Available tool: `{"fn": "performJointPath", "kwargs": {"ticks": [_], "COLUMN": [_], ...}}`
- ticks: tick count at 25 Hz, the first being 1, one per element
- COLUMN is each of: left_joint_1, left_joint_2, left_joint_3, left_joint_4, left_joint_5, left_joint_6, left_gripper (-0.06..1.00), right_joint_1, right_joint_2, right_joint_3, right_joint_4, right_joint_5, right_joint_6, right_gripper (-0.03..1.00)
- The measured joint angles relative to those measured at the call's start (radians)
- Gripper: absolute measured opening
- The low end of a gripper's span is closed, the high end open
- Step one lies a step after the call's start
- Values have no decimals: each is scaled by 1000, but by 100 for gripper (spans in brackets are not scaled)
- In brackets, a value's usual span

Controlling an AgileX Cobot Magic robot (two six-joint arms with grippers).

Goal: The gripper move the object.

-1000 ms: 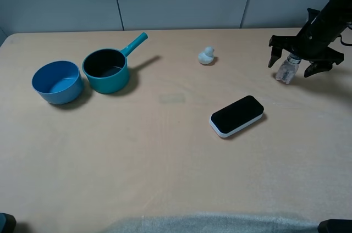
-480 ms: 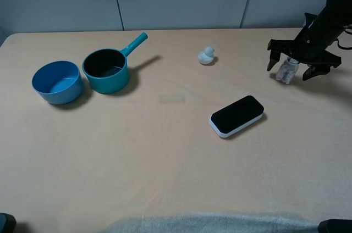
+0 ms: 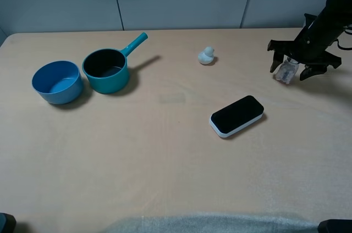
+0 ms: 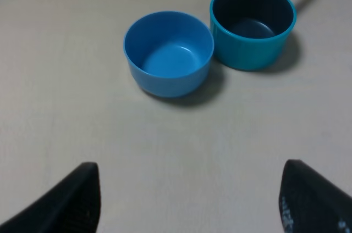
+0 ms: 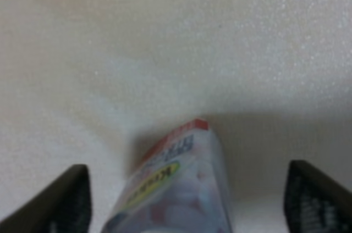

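Found the right pincer partly open, set over the jar with one finger on each side and a gap at both. Held nothing yet. Saw the jar on the counter, up and to the right of the flat black box, well apart from it. Looked tilted, not straight up, with pale bits and a bright label showing through the glass.

Feared a few slips from here. Might have knocked the jar over if one finger met it before the other, with the jar leaning already. Might have squeezed the smooth round glass and let it pop out or roll off. Might have caught only the top end and let the heavy end swing down on the lift. Could not tell from the wrist view how low the fingers sat.

Spotted a small white duck up and to the left of the black box, well apart. Spotted a teal pot and a blue bowl far to the left of the black box, side by side. Found the left pincer wide open and empty, facing those two. Saw nothing between the fingers and the jar, and nothing close around it. Guessed the black box was the nearest thing to bump in a move toward the middle.
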Motion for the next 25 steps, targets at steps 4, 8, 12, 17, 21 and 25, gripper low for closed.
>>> {"fn": "performJointPath", "kwargs": {"ticks": [4, 8, 12, 17, 21, 25], "left_joint_1": [0, 0, 0, 0, 0, 0], "left_joint_2": [0, 0, 0, 0, 0, 0], "left_joint_3": [0, 0, 0, 0, 0, 0], "left_joint_4": [0, 0, 0, 0, 0, 0], "left_joint_5": [0, 0, 0, 0, 0, 0], "left_joint_6": [0, 0, 0, 0, 0, 0], "left_gripper": [74, 74, 74, 74, 74, 74], "right_joint_1": [0, 0, 0, 0, 0, 0], "right_joint_2": [0, 0, 0, 0, 0, 0], "right_joint_3": [0, 0, 0, 0, 0, 0], "right_joint_4": [2, 5, 8, 10, 12, 21], "right_joint_5": [11, 24, 26, 18, -4, -4], "right_joint_6": [0, 0, 0, 0, -19, -23], "right_gripper": [46, 45, 41, 34, 34, 34]}}
